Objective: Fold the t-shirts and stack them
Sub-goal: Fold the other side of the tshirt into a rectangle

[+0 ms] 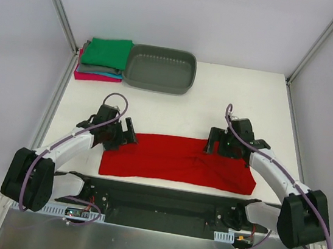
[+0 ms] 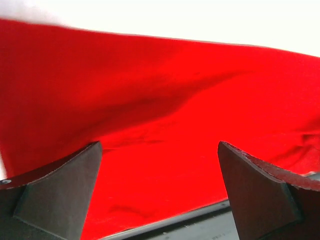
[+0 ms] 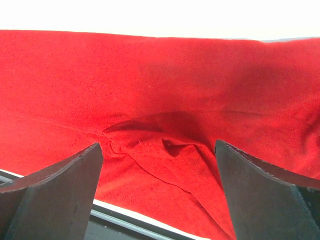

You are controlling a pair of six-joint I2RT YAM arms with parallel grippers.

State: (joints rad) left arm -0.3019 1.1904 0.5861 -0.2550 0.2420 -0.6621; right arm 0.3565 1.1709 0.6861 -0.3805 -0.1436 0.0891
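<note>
The red t-shirt (image 1: 177, 163) lies as a long flat band on the worktop (image 1: 219, 101), close to the arm bases. The left tool (image 1: 123, 136) and the right tool (image 1: 216, 146) both stand wide and hold nothing, at its far edge. I think you should lower both together, pinch this edge evenly, and mind the wrinkle near the right one. The folded stack (image 1: 105, 55) sits in the far left corner.

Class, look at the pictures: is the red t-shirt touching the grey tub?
Apart. The top external view shows bare white table between the red t-shirt and the near rim of the grey tub.
</note>
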